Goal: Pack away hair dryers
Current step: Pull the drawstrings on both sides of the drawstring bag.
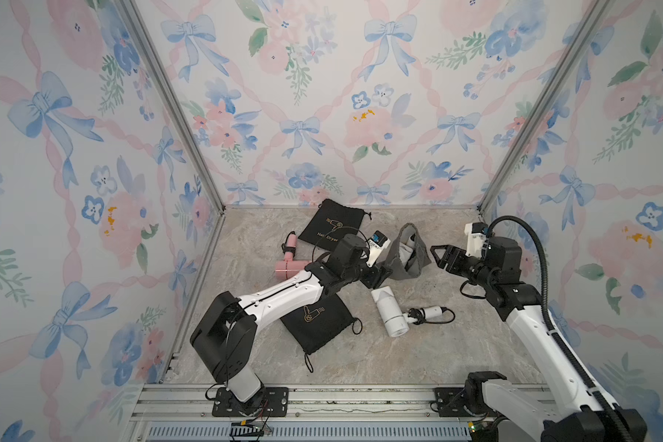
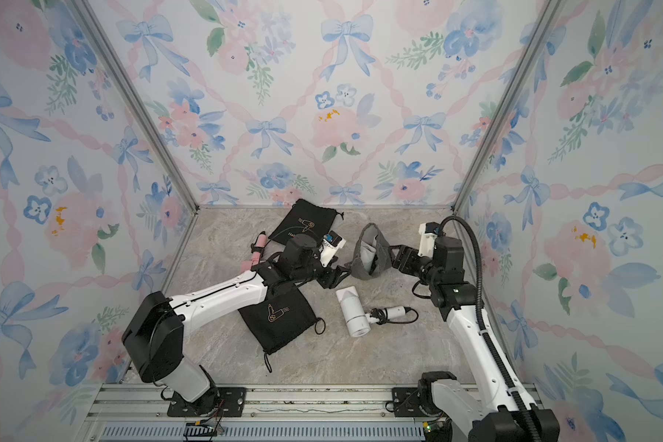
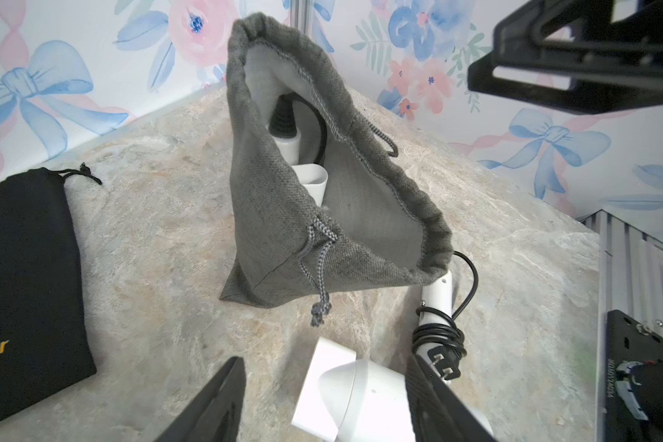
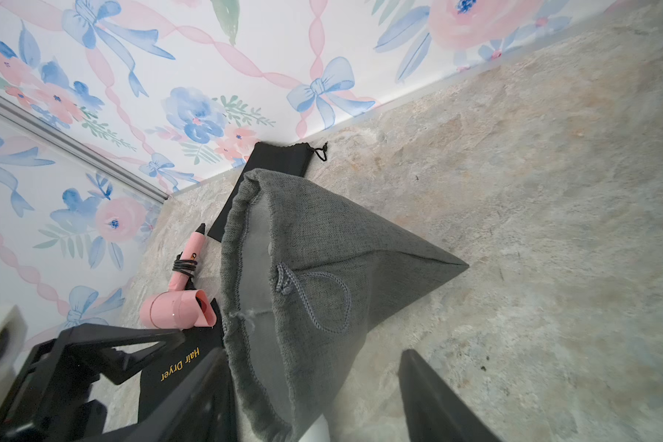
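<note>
Left arm (image 1: 284, 292), white shell with black joints, is stretched low from its base toward the middle. Its black two-finger left gripper (image 1: 379, 279) tips downward, jaws spread wide. The matching right arm (image 1: 532, 329) is bent at the elbow with its wrist about level. The black right gripper (image 1: 439, 257) points across at the other one, jaws wide apart. The two tips are near each other, not touching.

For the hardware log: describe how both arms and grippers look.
White shells, black joints on left arm and right arm. A ribbed black conduit loops over the right; thin black wire runs along the left. Black left gripper and right gripper: triangular open-frame fingers.
</note>
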